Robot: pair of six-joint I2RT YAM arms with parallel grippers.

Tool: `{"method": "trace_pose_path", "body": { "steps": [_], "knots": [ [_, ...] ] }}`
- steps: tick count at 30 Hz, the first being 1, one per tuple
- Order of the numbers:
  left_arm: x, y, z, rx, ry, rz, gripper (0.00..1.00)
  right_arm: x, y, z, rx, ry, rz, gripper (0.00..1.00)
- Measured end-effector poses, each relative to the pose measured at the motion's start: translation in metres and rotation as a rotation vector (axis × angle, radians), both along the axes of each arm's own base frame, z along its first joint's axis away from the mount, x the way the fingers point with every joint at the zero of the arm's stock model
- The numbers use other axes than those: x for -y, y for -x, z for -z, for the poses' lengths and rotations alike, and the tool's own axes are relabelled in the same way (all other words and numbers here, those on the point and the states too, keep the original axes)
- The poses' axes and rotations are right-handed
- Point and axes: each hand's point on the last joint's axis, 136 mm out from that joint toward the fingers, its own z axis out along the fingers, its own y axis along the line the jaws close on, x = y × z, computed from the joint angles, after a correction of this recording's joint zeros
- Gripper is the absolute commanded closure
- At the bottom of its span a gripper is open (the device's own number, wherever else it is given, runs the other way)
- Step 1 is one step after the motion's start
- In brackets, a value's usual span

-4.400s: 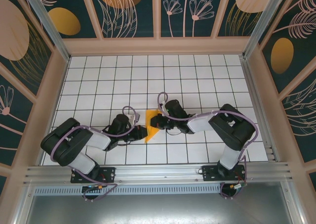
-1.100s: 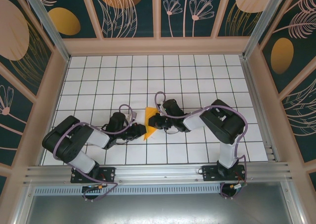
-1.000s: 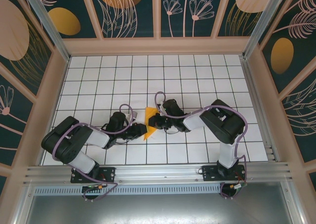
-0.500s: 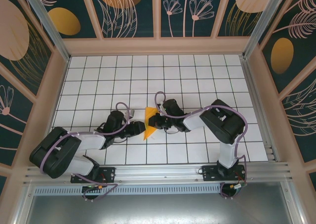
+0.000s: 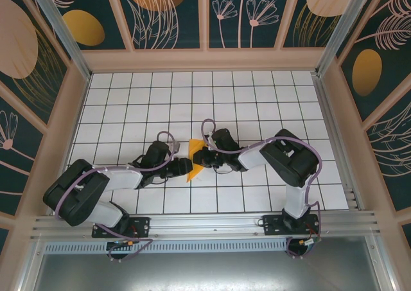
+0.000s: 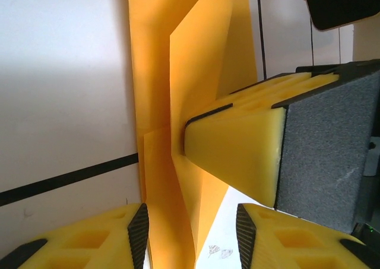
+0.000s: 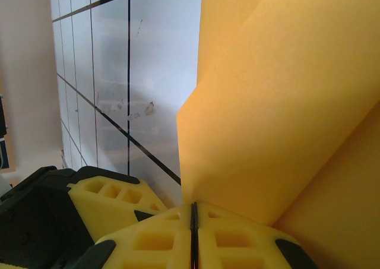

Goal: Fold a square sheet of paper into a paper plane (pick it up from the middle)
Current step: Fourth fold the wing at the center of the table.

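- On the white gridded counter (image 5: 257, 98), between the tips of the two arms, sits the square sheet of paper (image 5: 192, 175), orange-yellow and already creased into a narrow pointed shape.
- At the sheet's far-right edge, the right jaws are pressed together on it. In the right wrist view the paper (image 7: 285, 103) rises straight out of the seam between the two yellow pads (image 7: 178, 221).
- In the left wrist view the same pinch shows as a yellow, grey-backed pad (image 6: 237, 150) clamped against an upstanding fold of the sheet (image 6: 154, 73).
- At the sheet's near-left edge, the left jaws stand spread. Their pads (image 6: 267, 221) sit on either side of a paper layer, with a clear gap between them.
- Left of the sheet, the left arm (image 5: 115, 175) stretches low along the counter. Right of the sheet, the right arm (image 5: 282, 156) bends back on itself.
- Nearer than the sheet runs the metal rail (image 5: 205, 225) that carries both bases. Beyond the sheet and to both sides stand dark panels (image 5: 257, 27) printed with leaves and ovals.
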Motion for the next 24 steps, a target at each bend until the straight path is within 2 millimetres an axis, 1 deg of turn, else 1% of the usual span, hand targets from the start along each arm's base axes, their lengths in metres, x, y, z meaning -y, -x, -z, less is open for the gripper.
{"method": "trace_pose_path", "body": {
  "steps": [9,15,21,24],
  "knots": [
    [0.0024,0.0003,0.0042,-0.011,-0.081,0.036,0.55,0.0009,-0.0014,0.0,0.0,0.0,0.004,0.88],
    [0.0025,0.0012,0.0055,-0.005,-0.11,0.055,0.57,0.0009,-0.0014,0.0,0.0,0.0,0.004,0.88],
    [0.0035,0.0015,0.0069,-0.003,-0.142,0.08,0.57,0.0008,-0.0014,-0.0001,0.0,0.0,0.004,0.88],
    [0.0035,0.0011,0.0077,-0.005,-0.158,0.086,0.59,0.0006,-0.0017,-0.0005,0.0,-0.001,0.004,0.88]
  ]
}}
